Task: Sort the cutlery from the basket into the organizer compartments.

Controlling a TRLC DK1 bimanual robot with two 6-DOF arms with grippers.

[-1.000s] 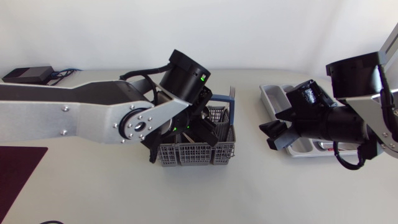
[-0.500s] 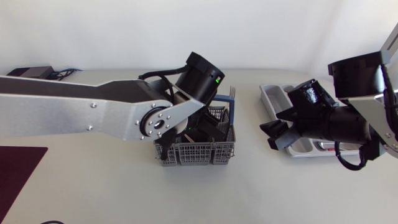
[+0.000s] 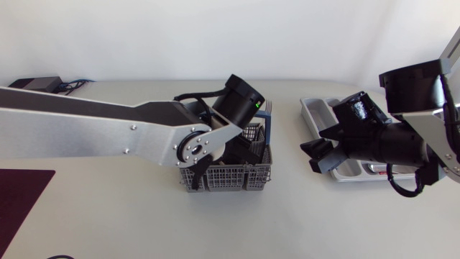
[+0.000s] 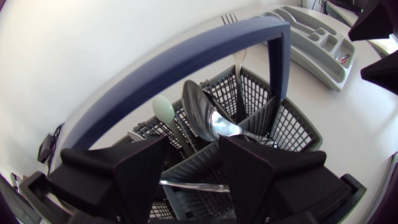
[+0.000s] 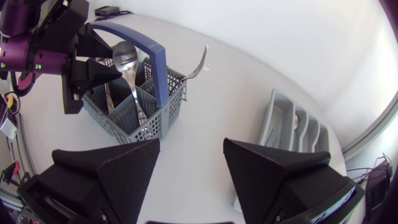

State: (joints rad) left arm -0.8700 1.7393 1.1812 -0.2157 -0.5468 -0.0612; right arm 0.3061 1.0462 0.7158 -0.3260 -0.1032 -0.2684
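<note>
Basket [image 4: 292,127] holds one fork [image 5: 200,62], seemingly two spoons [image 4: 208,112].

A robotics lab bench is suggested rather than a kitchen; a plain pale table [image 3: 144,223] is worked from both sides by the left arm [image 3: 86,133] and the right arm [image 3: 417,137]; a black box [image 3: 31,86] with cables [image 3: 72,85] is seen at its far corner; a dark red mat [image 3: 18,194] is laid on the left; a cutlery basket [image 3: 230,176] and a grey organizer [image 3: 316,111] are set out well apart.
</note>
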